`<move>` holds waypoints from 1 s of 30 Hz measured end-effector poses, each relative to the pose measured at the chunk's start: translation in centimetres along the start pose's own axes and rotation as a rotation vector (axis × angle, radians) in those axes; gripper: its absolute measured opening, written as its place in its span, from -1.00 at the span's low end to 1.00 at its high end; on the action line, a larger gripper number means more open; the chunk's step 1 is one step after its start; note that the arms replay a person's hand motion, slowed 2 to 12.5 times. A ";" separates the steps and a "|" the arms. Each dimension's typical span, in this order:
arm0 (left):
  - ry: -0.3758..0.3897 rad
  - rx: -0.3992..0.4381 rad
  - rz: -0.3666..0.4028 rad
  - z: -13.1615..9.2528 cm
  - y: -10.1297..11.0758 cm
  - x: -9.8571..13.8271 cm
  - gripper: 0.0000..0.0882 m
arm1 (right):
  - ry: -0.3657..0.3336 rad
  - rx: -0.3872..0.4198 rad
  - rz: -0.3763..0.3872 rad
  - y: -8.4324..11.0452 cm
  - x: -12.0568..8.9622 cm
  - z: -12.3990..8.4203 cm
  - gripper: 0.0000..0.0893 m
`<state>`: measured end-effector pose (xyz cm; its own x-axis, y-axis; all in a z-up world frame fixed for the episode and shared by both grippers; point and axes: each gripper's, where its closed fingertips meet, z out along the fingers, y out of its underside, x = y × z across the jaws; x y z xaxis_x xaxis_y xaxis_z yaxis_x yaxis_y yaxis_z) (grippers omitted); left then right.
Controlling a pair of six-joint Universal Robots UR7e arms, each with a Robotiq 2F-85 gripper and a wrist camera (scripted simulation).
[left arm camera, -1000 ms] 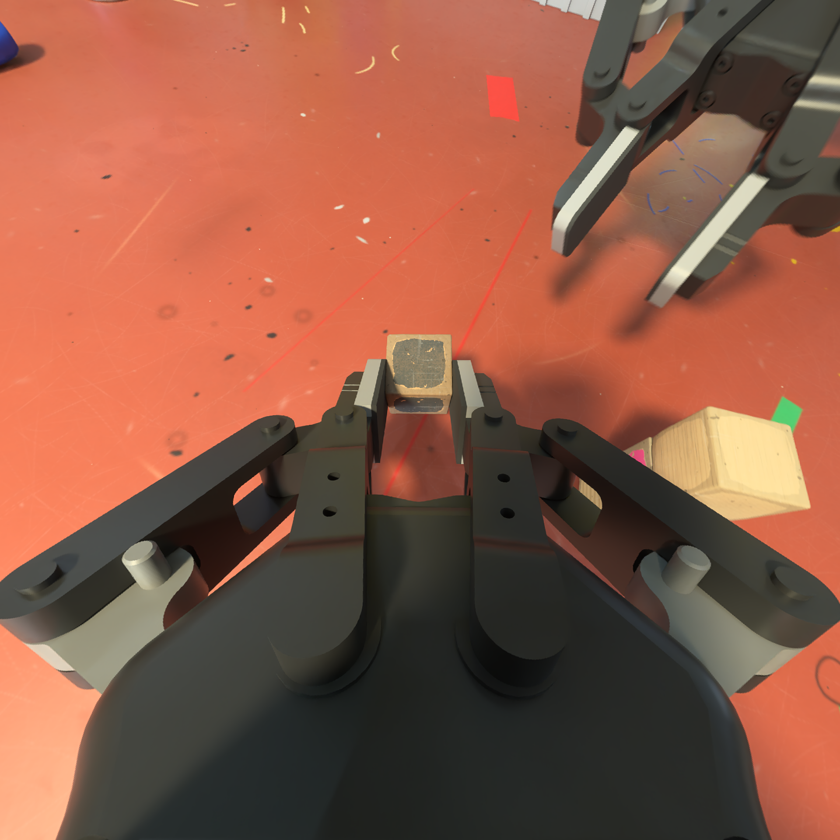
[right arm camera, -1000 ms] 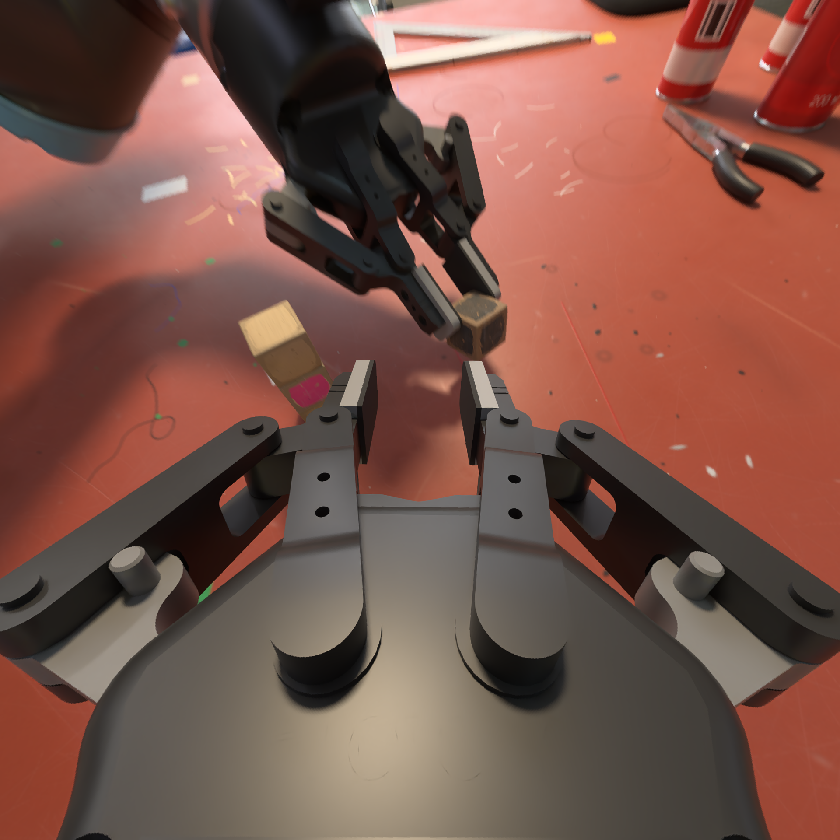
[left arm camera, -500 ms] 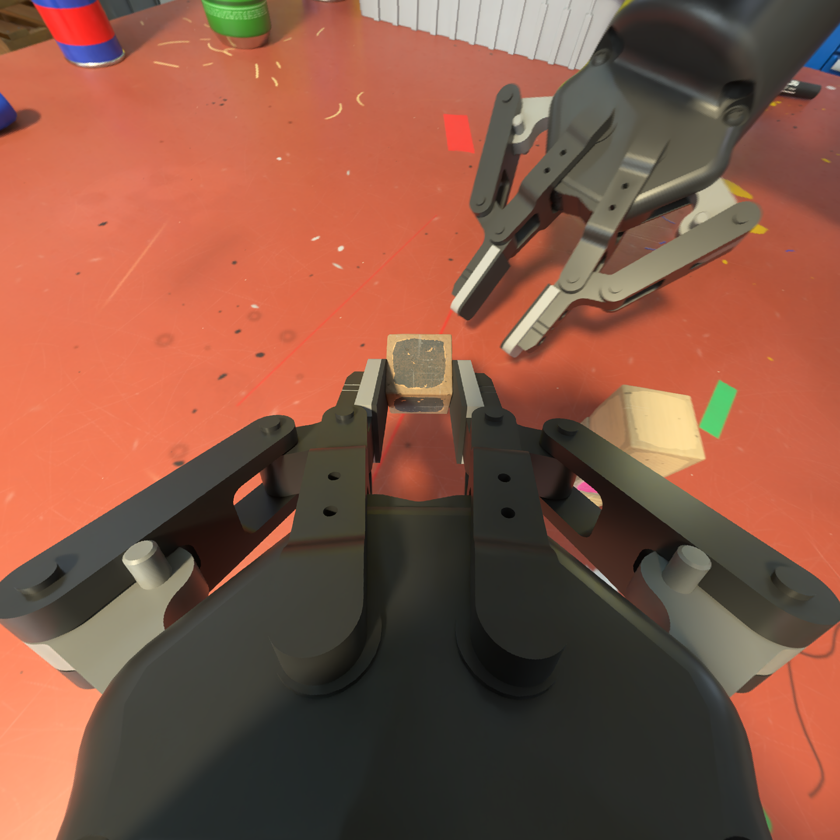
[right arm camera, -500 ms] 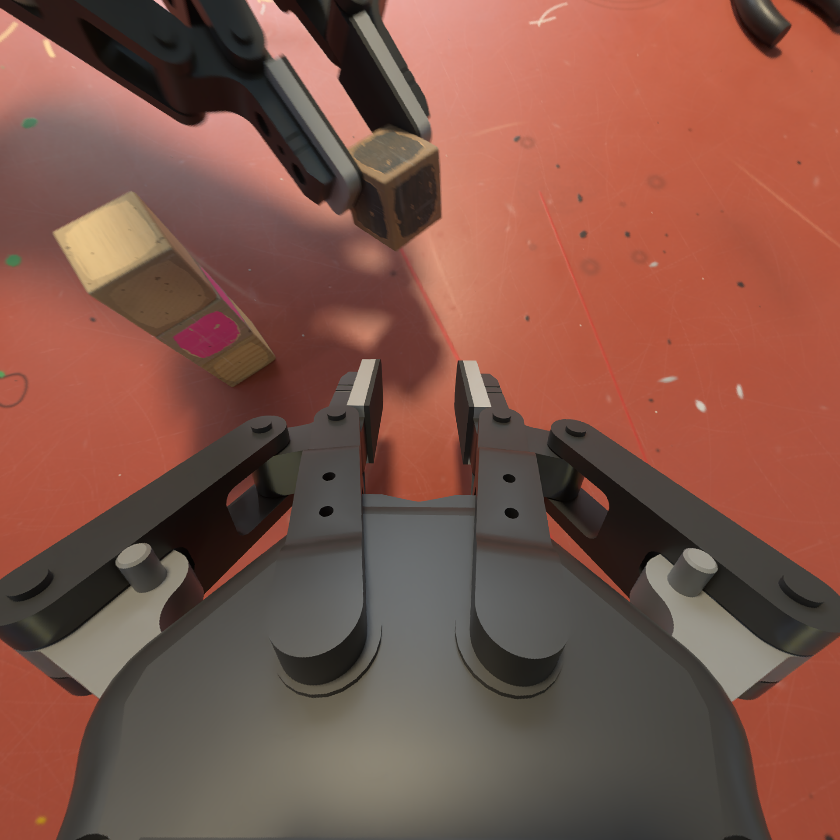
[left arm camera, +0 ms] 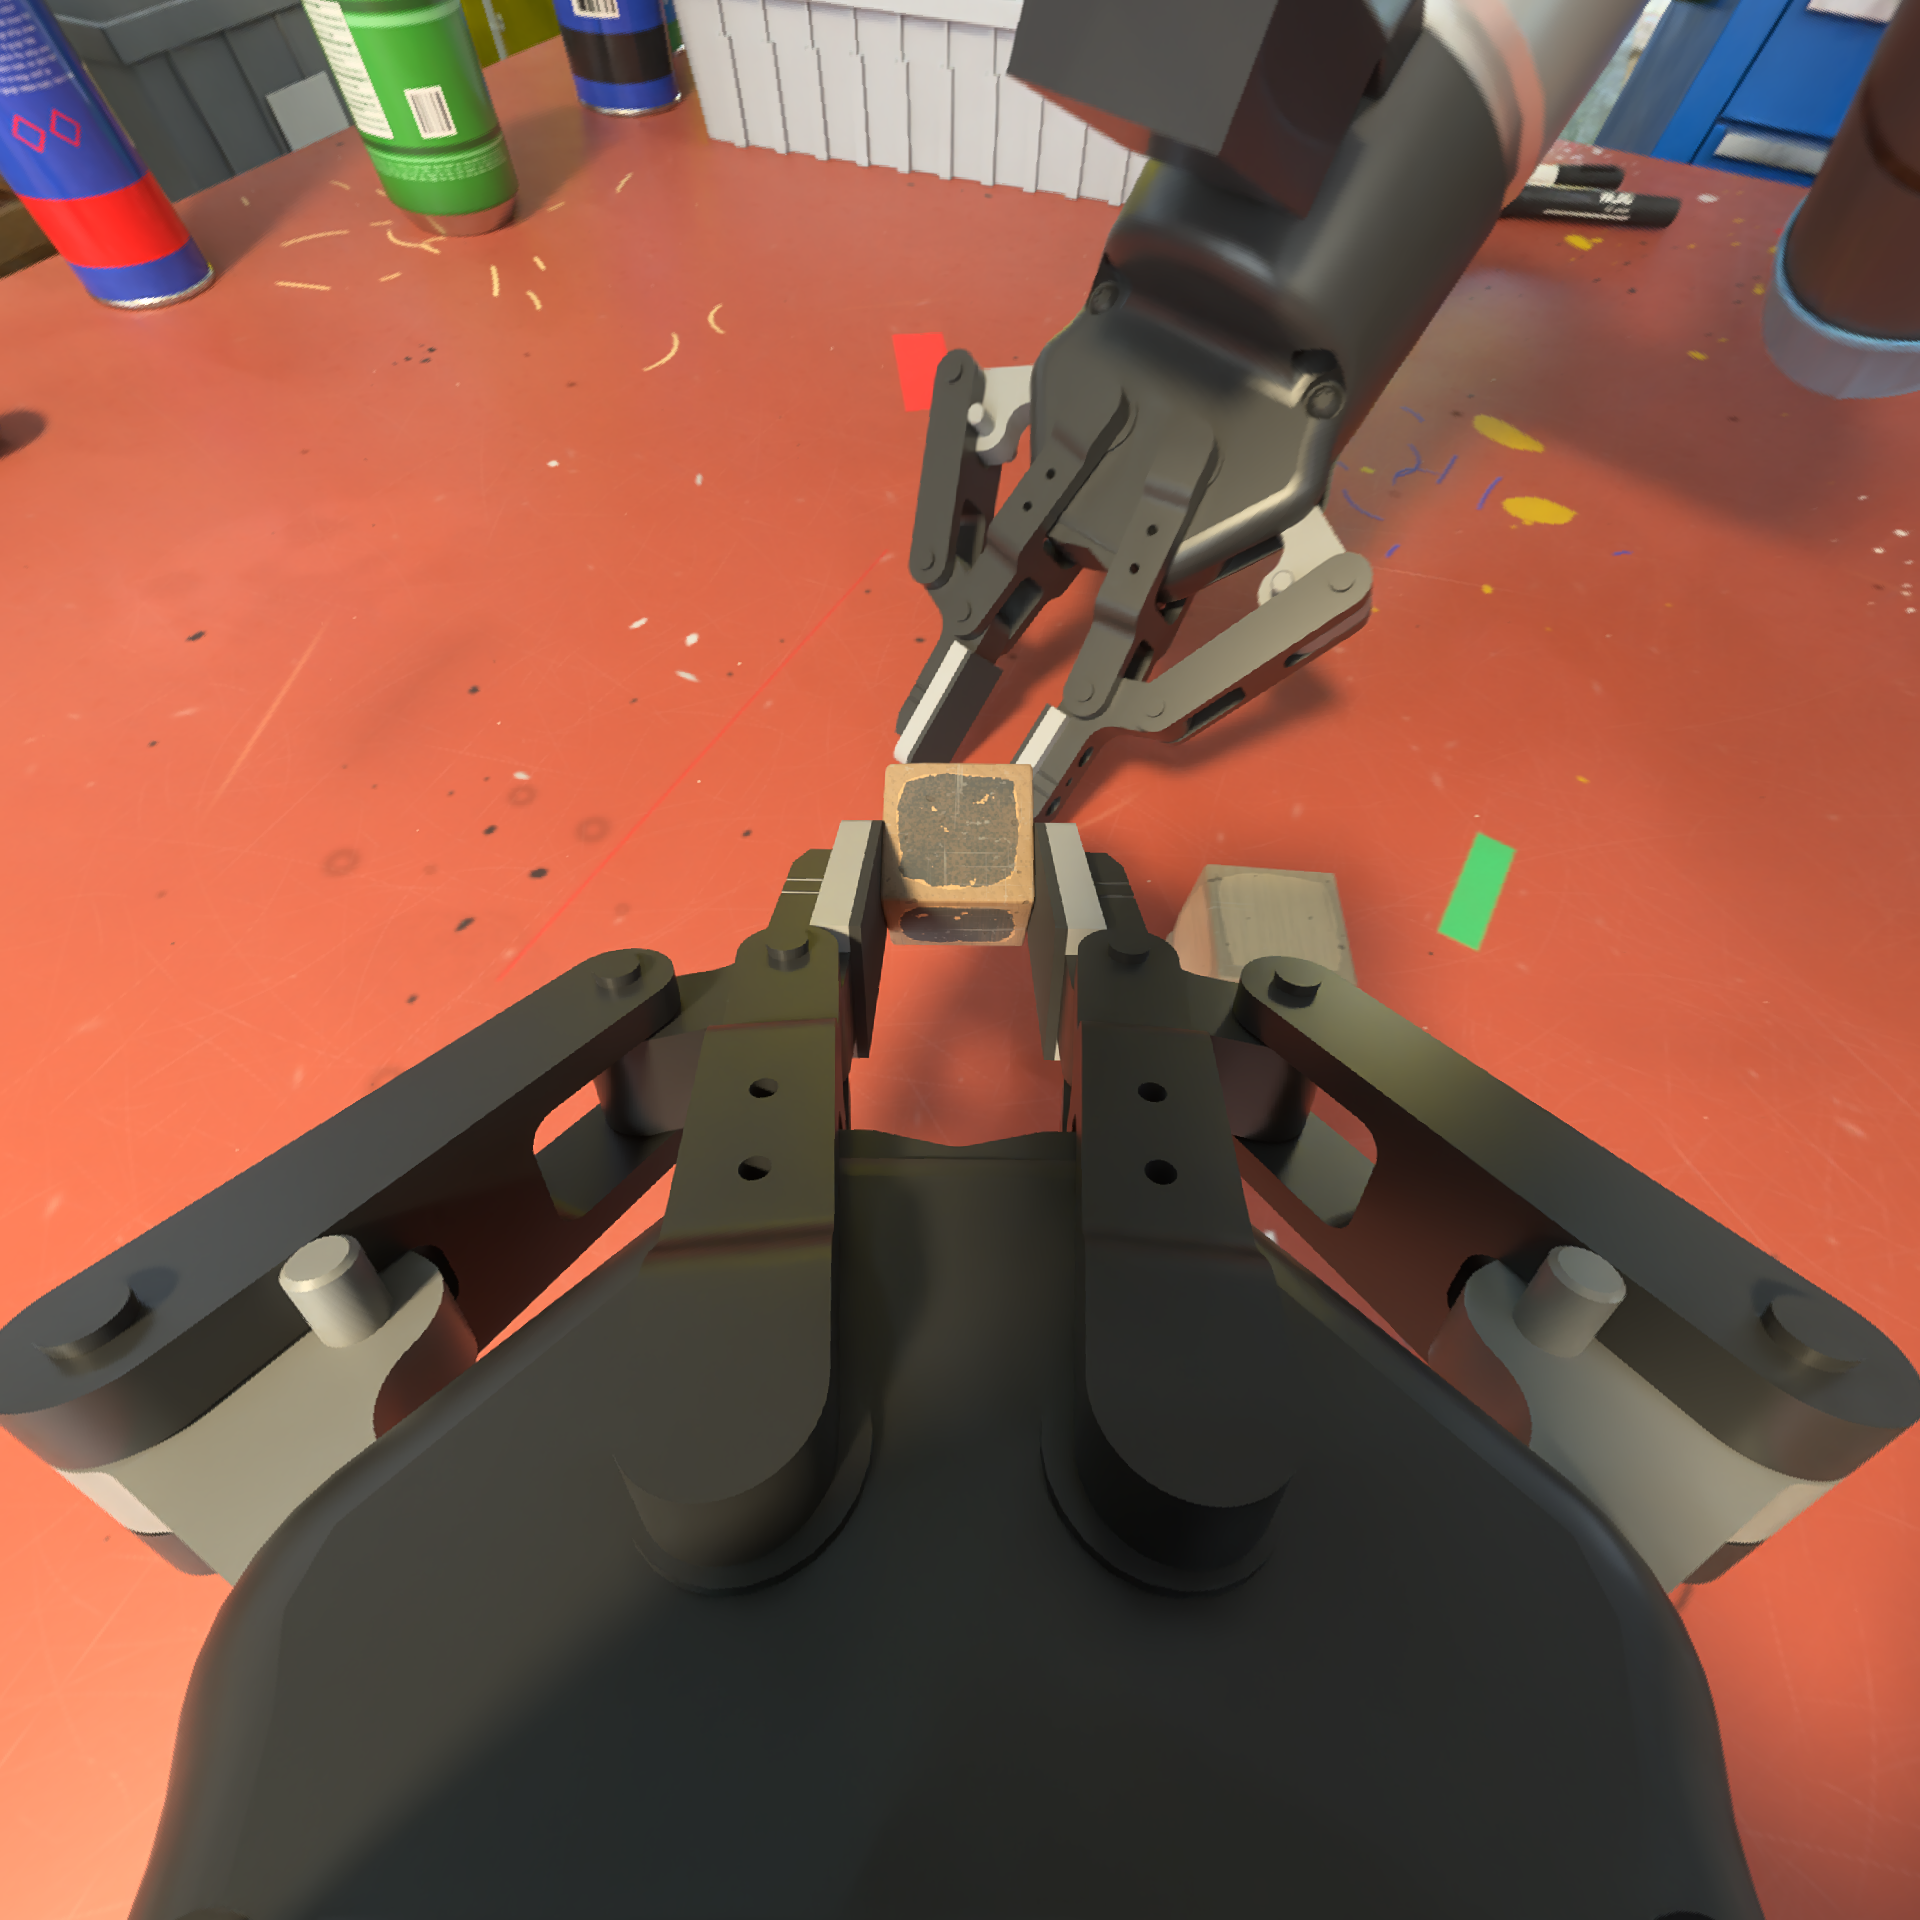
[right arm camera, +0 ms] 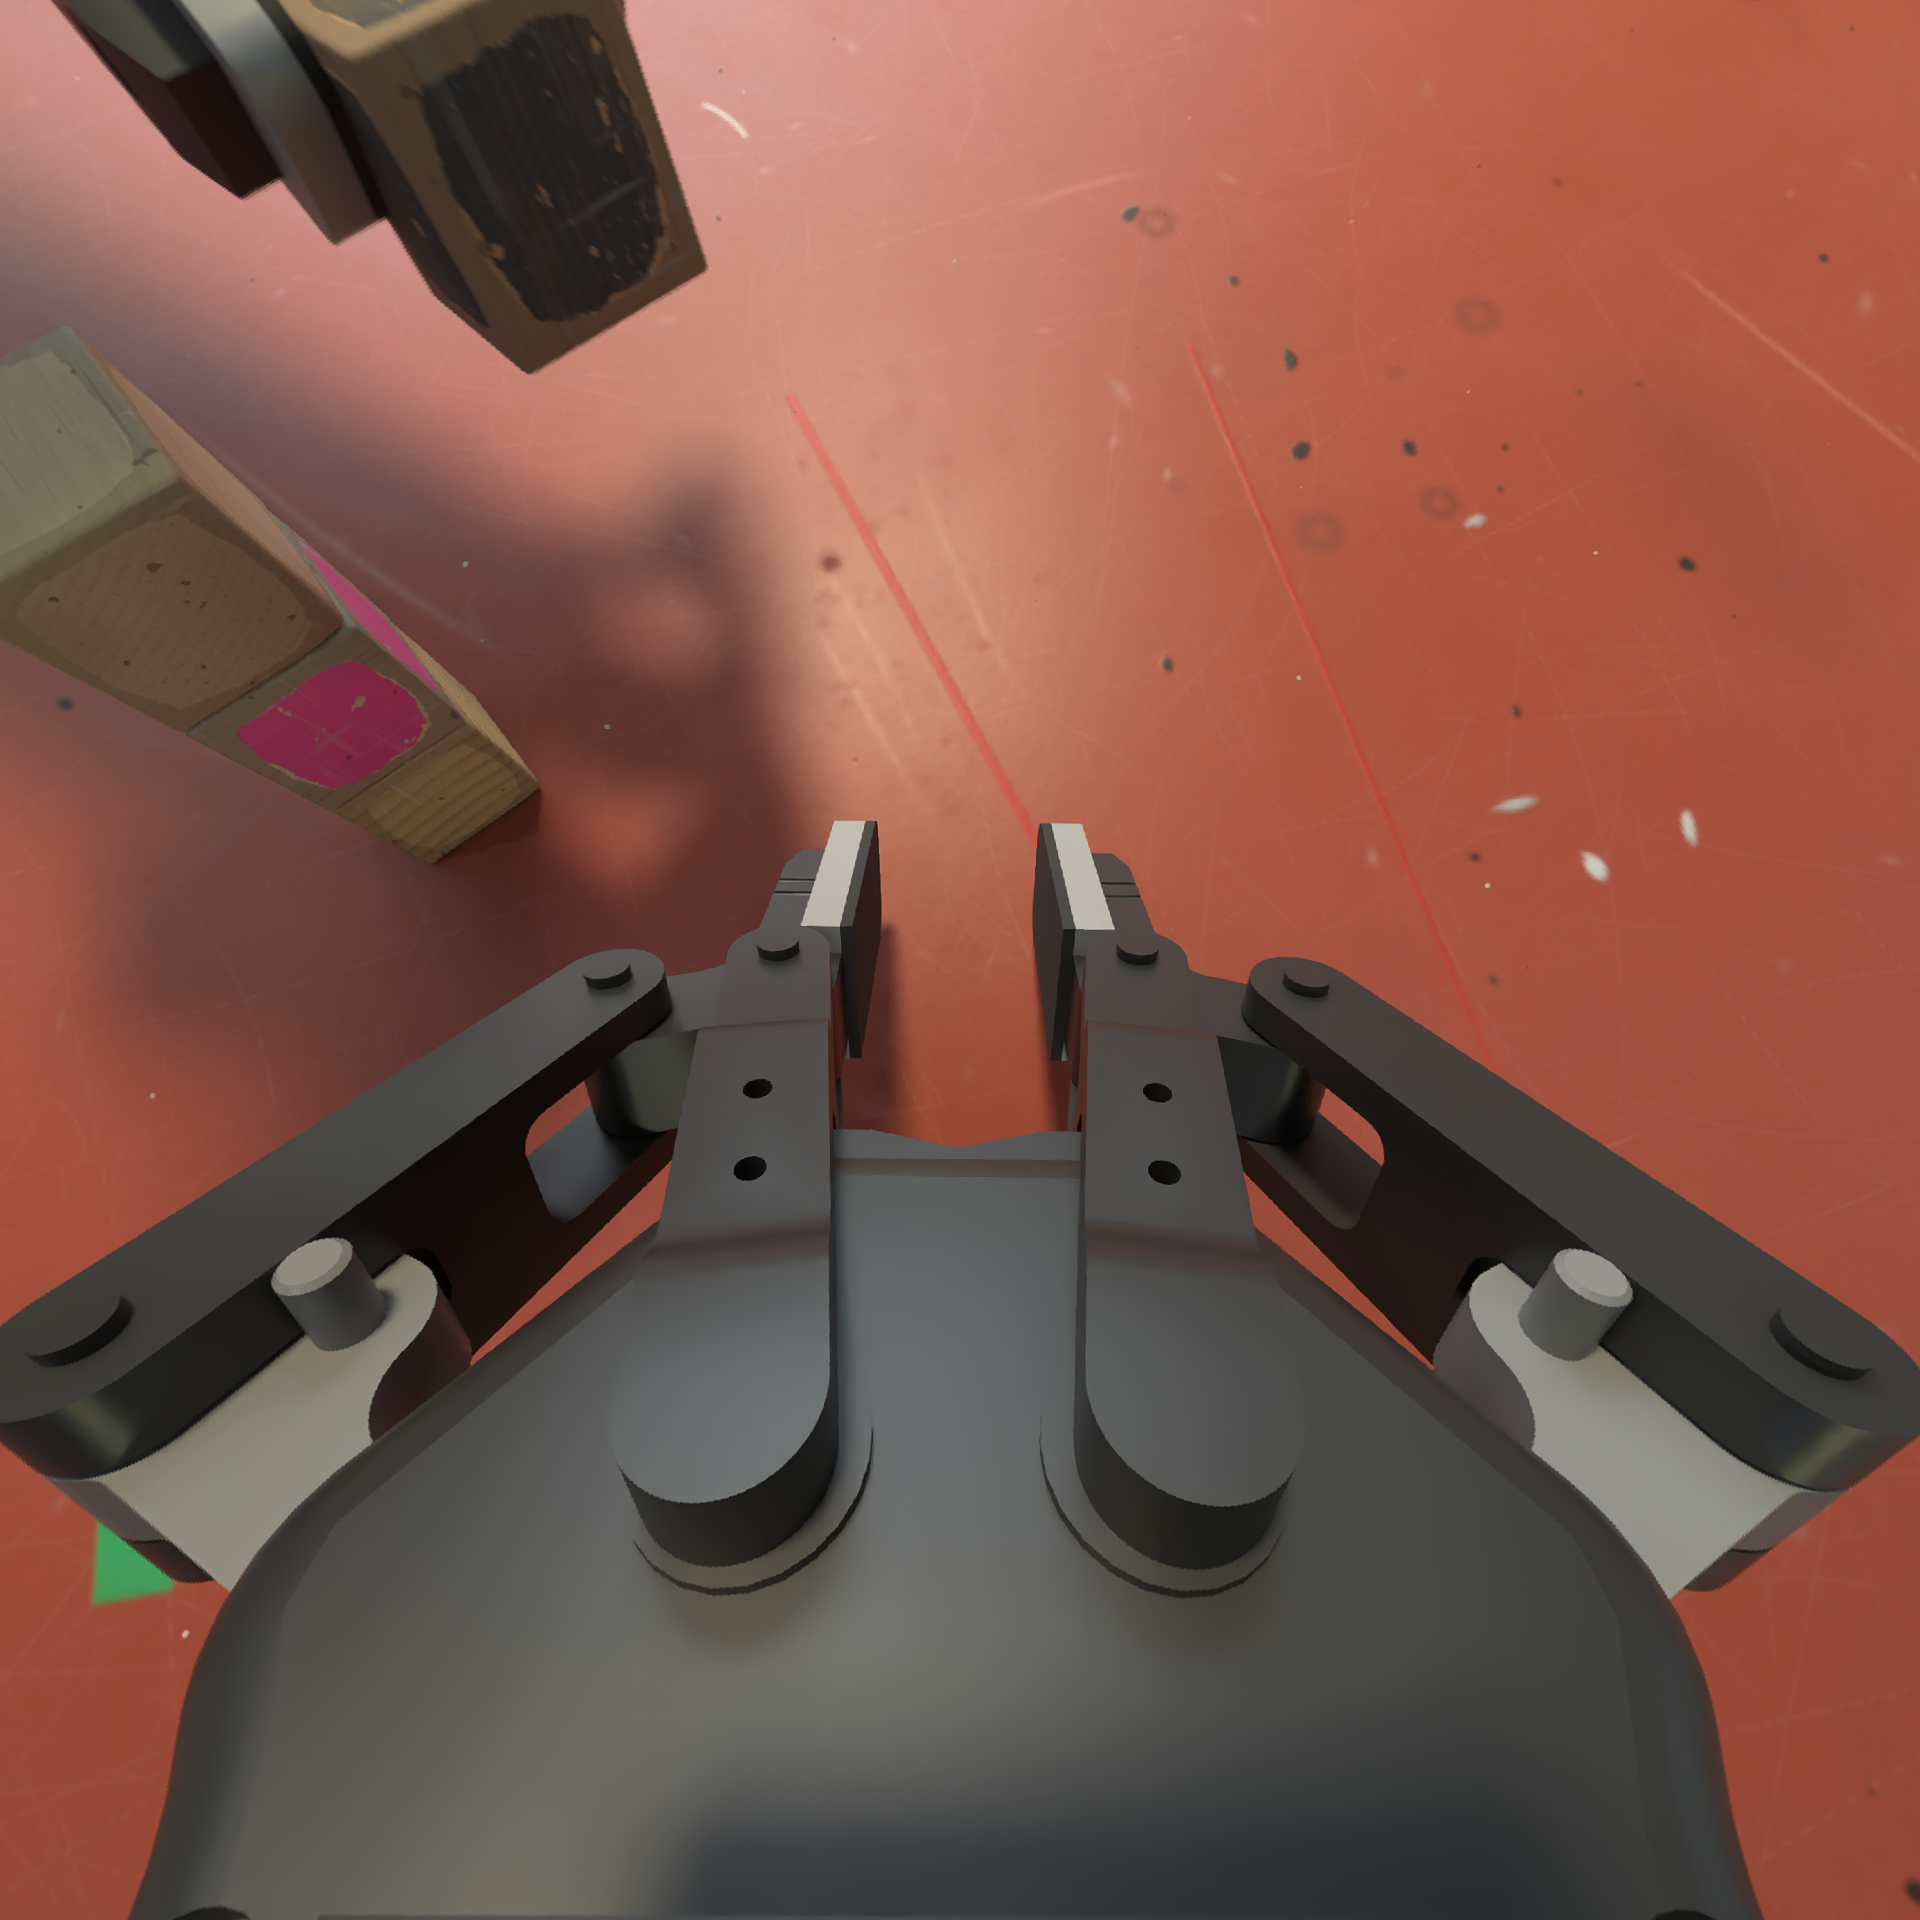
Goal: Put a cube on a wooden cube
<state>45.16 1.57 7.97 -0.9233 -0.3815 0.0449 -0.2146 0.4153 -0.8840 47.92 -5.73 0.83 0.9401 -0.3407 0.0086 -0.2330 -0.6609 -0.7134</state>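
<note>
My left gripper is shut on a small wooden cube with black painted faces and holds it above the red table. The same cube shows at the upper left of the right wrist view, gripped by a left finger pad. A stack of wooden cubes, plain on top with a pink-faced one lower down, stands on the table. In the left wrist view its top lies just right of and below the held cube. My right gripper is open and empty, low over bare table; it shows just beyond the held cube.
Spray cans stand at the far left: a blue and red one, a green one and a dark blue one. A white ribbed bin and black markers lie at the back. A green tape strip lies beside the stack.
My left gripper has risen with the black-faced cube and sits nearer the stack's top. My right gripper has dropped low toward the table, below and beyond the held cube.
</note>
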 end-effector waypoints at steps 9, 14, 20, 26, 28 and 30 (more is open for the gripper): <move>0.081 -0.005 0.035 -0.6 -0.5 1.8 -0.43 | -0.009 0.030 0.012 -0.1 0.1 0.1 -0.40; 0.098 -0.017 0.098 -0.7 -0.4 2.5 -0.43 | -0.022 0.035 0.018 -0.1 0.0 0.1 -0.38; 0.120 0.004 0.146 -0.9 -0.9 3.3 -0.43 | -0.018 0.034 0.005 -0.1 -0.1 0.1 -0.34; 0.122 0.000 0.176 -1.1 -1.0 3.7 -0.43 | -0.002 0.032 -0.014 -0.1 -0.1 0.1 -0.33; 0.116 -0.009 0.183 -1.2 -1.0 3.8 -0.43 | 0.001 0.032 -0.017 -0.1 -0.1 0.2 -0.33; 0.110 -0.019 0.187 -1.3 -1.1 3.7 -0.43 | 0.000 0.032 -0.016 -0.1 -0.1 0.2 -0.32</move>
<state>41.53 0.78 9.68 -0.9766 -0.2043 -0.0678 -0.0412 0.4865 -0.8727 47.84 -5.51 0.77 0.9435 -0.3307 0.0201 -0.2102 -0.6442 -0.7354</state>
